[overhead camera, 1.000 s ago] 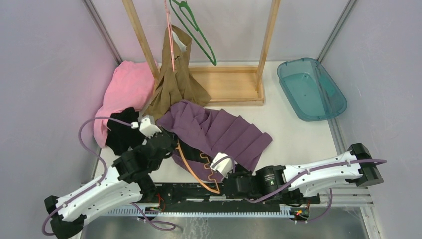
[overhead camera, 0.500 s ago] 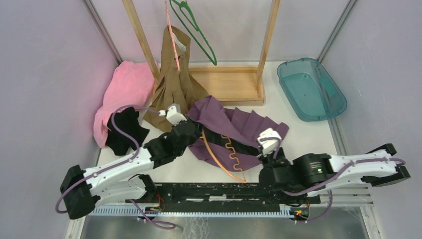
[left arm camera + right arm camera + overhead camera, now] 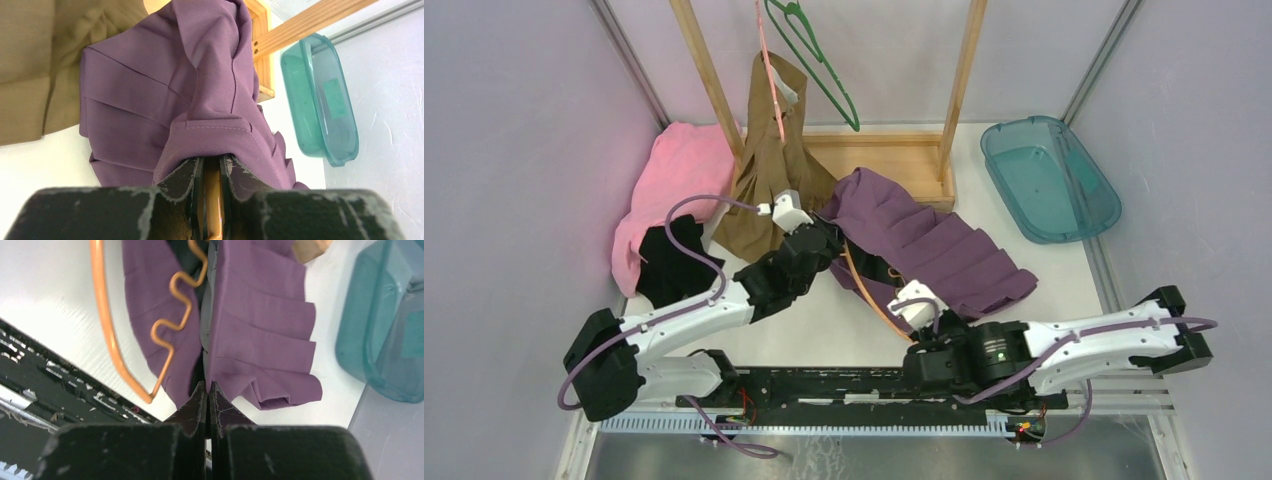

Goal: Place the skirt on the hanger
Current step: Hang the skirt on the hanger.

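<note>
Two grippers are busy. Nearest me, the right gripper (image 3: 207, 390) is pinched tight on the hem of the purple skirt (image 3: 944, 250). Farther in, the left gripper (image 3: 212, 170) clamps the orange hanger (image 3: 869, 290), with the waistband bunched over its fingers. The skirt is held up over the table (image 3: 1044, 280), its far end reaching the wooden rack (image 3: 894, 170).

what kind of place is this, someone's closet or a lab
Most likely a robot test cell, not a home closet: two arms bolted to a white table inside plain panel walls, with a wooden rack, a green hanger and a purple skirt staged as props.
</note>
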